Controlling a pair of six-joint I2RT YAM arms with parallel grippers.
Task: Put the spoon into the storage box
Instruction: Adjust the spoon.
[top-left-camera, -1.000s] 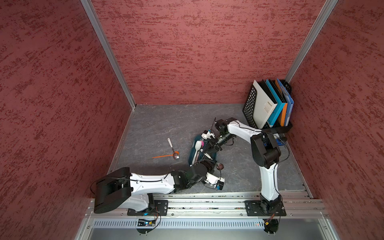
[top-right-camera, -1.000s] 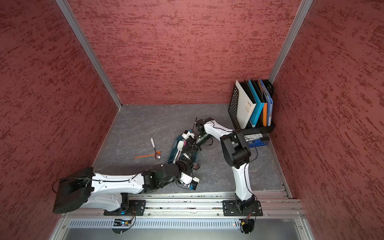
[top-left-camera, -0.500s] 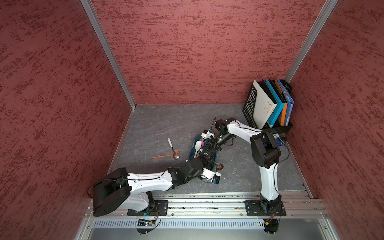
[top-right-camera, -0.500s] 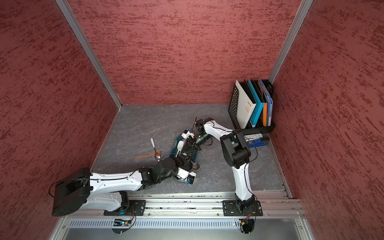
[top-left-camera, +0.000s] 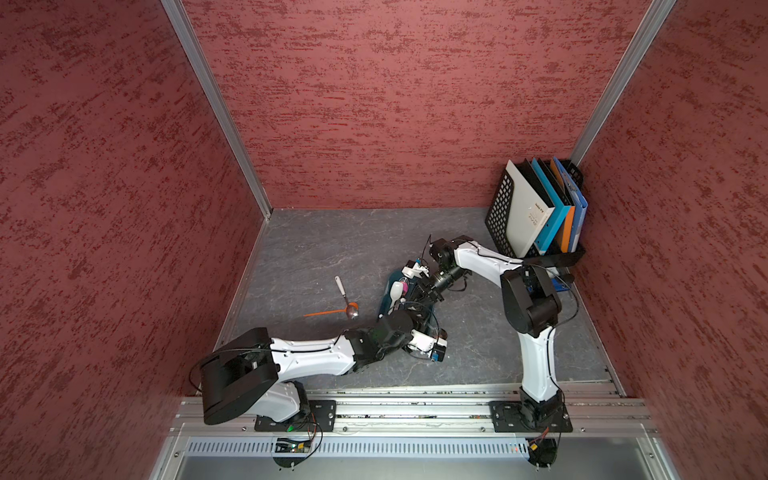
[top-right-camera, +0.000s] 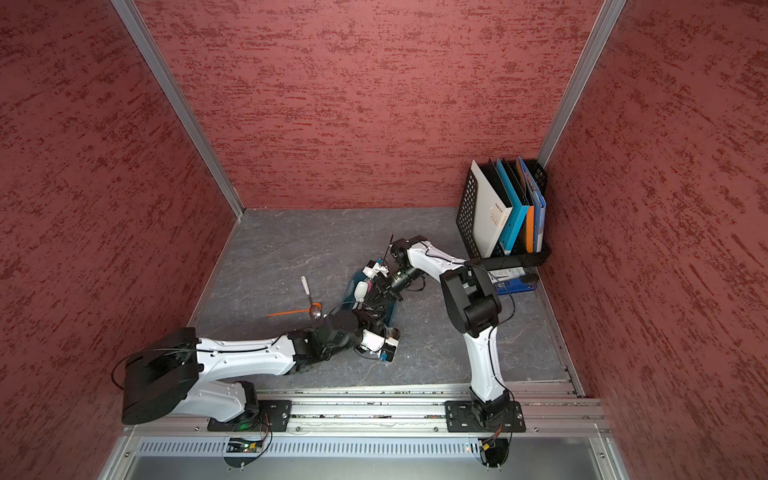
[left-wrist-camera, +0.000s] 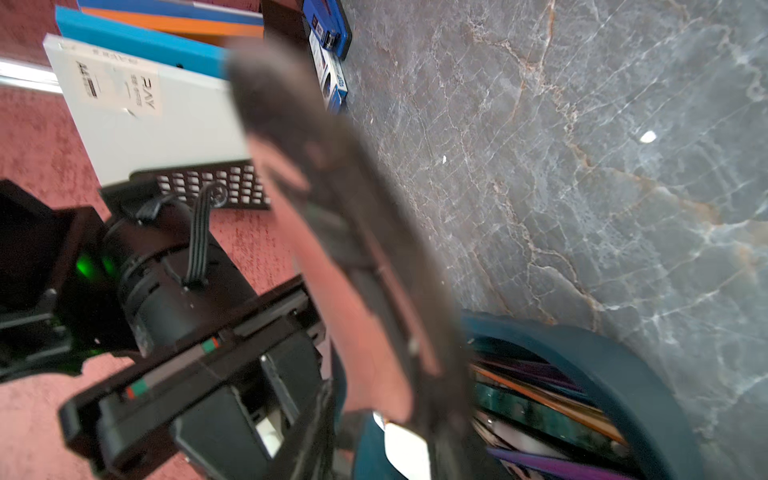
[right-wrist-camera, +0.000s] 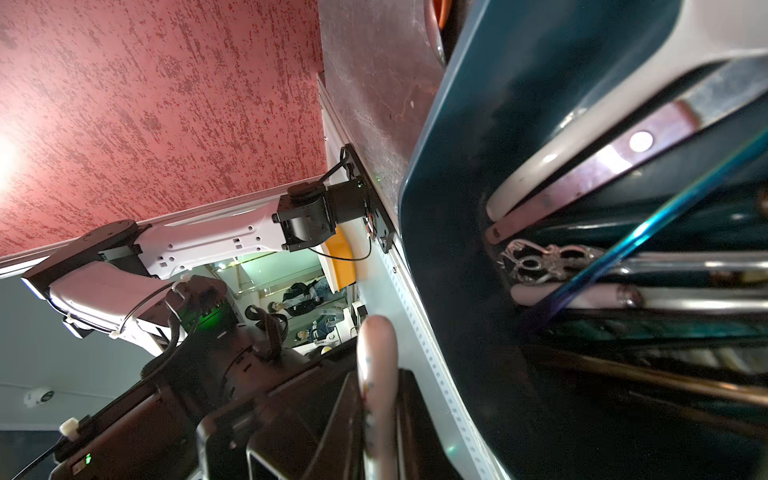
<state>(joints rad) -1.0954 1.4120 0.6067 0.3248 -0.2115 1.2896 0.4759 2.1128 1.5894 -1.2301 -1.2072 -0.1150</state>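
Left hand (top-left-camera: 409, 313) at storage box (top-left-camera: 386, 301), spoon (top-left-camera: 345, 296) apart, leftward

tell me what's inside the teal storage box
Several utensil handles lie in the storage box: a white handle, an ornate silver handle, a pale pink handle. The white one ends in a spoon head.

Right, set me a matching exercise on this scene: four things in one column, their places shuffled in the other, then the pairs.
Things
1. storage box
2. white-handled spoon
3. file rack
4. blue box

Places
A. back right corner, holding folders
B. flat on the table, at the rack's foot
C. on bare table, outside the box
D. mid-table, cutlery handles inside

Pairs: 1-D, 2-C, 3-A, 4-B
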